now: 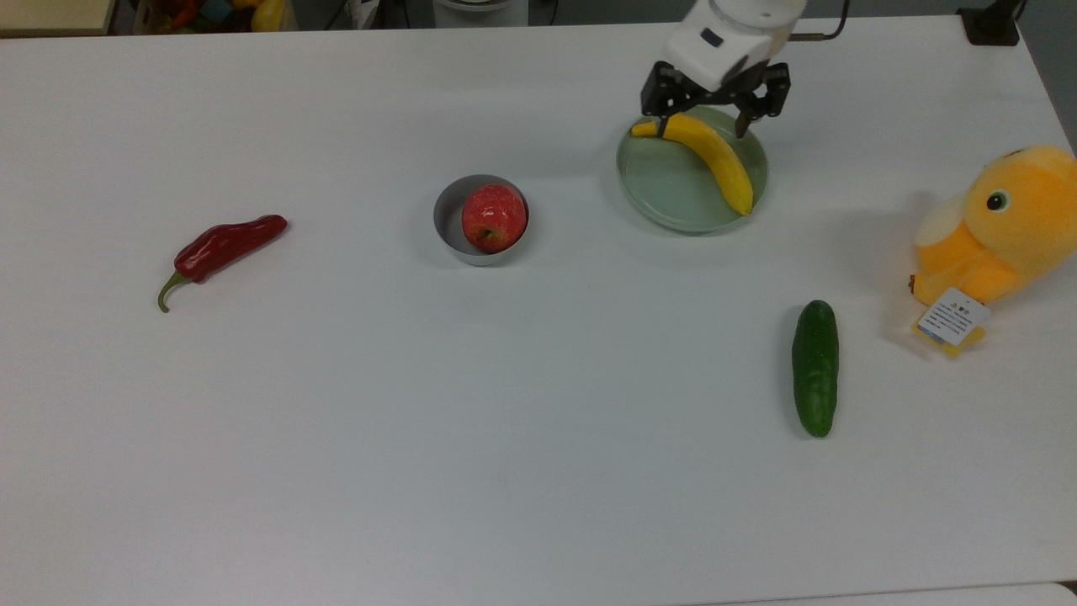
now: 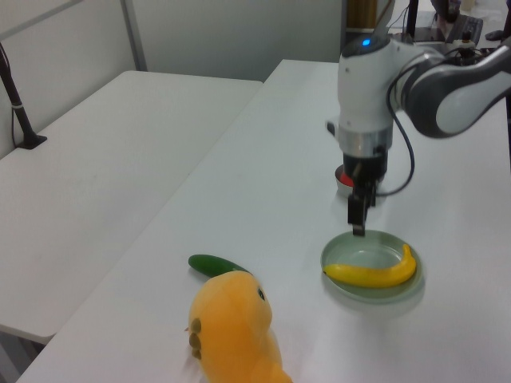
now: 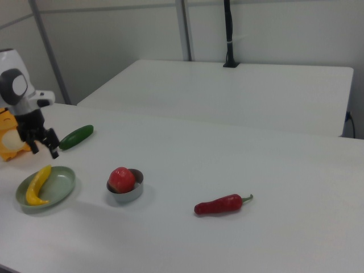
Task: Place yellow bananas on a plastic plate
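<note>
The yellow banana (image 1: 715,156) lies free in the pale green plastic plate (image 1: 664,183), running from the plate's far rim to its near right rim in the top view. My gripper (image 1: 701,126) hangs open above the far edge of the plate, its fingers spread wide and clear of the fruit. From the left view the banana (image 2: 371,274) rests along the near side of the plate (image 2: 351,256), with the gripper (image 2: 357,226) raised above the far rim. In the right view the gripper (image 3: 44,151) is up behind the plate (image 3: 61,185) and banana (image 3: 38,185).
A grey bowl (image 1: 448,224) holding a red apple (image 1: 494,217) stands left of the plate in the top view. A red pepper (image 1: 223,247) lies far left. A green cucumber (image 1: 814,368) and an orange plush toy (image 1: 997,225) sit at the right.
</note>
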Robot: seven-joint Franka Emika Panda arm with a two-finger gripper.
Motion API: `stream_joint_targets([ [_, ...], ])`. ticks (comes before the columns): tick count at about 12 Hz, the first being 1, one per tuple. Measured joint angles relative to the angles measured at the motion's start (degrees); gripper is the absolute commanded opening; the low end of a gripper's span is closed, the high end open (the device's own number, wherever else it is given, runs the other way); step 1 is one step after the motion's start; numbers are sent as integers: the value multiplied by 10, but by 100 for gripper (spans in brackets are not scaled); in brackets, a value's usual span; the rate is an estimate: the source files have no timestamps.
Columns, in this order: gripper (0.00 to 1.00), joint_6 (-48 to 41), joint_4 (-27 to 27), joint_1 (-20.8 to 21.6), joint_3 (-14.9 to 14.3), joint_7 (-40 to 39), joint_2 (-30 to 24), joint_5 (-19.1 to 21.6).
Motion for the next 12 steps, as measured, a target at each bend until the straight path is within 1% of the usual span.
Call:
stream_joint_targets([
  [1, 100, 0, 1, -9, -13, -12, -18, -3],
  [2, 100, -2, 1, -14, -39, -35, -42, -3],
  [3, 100, -17, 5, -17, -68, -59, -63, -3],
  [5, 100, -54, 23, -20, -137, -118, -99, -3],
  [6, 100, -61, 36, -22, -179, -151, -114, -2],
  [7, 100, -70, 46, -23, -204, -162, -123, -2],
  [8, 100, -81, 57, -30, -219, -167, -129, -2],
  [9, 100, -84, 66, -47, -224, -172, -132, 0],
  [10, 100, -84, 76, -69, -224, -191, -132, 16],
  [12, 100, -88, 85, -110, -222, -246, -132, 78],
])
